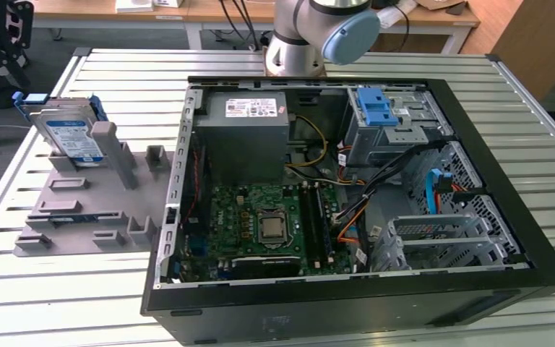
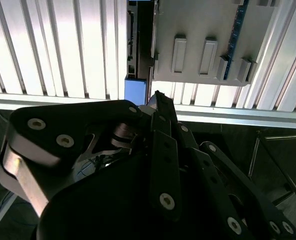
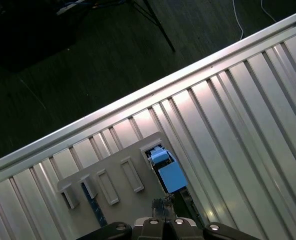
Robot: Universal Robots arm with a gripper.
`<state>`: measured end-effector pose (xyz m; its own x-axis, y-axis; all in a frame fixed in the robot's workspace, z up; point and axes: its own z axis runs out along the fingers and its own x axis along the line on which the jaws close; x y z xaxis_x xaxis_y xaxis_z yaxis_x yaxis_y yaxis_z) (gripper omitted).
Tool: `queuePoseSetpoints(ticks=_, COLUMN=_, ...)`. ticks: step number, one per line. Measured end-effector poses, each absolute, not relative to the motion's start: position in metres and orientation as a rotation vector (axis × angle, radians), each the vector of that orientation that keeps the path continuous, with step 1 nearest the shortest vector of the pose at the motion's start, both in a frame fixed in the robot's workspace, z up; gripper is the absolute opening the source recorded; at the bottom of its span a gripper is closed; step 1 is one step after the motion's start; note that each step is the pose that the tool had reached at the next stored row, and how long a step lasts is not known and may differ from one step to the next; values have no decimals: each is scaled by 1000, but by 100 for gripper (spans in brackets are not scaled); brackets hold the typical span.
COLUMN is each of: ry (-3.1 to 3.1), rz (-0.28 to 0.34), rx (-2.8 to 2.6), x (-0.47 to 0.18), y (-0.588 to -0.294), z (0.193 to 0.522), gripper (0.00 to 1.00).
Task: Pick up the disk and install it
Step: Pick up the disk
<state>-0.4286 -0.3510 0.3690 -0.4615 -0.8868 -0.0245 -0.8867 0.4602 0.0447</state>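
The disk [image 1: 70, 137] stands on edge in a slot of the grey fixture [image 1: 84, 210] at the exterior view's left. It is silver with a white-and-blue label and a blue carrier. Its blue handle tab [image 3: 169, 174] points up toward the camera in the first wrist view. In the second wrist view the same blue tab [image 2: 136, 91] shows just beyond the black links of my gripper [image 2: 156, 102]. The gripper [image 3: 163, 226] hangs above the disk, apart from it.
An open black computer case [image 1: 490, 181] lies on the slatted metal table [image 1: 113, 303], to the right of the fixture. Inside are a grey power supply [image 1: 248, 134], a drive bay with a blue latch [image 1: 376, 107] and a motherboard. Dark floor [image 3: 87, 50] lies past the table edge.
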Motion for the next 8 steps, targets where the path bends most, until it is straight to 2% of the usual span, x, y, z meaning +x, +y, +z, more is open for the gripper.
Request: queuePoseSetpoints(ticks=8, ry=-2592, rz=-80, rx=1764, x=-429, y=-351, z=369, gripper=11)
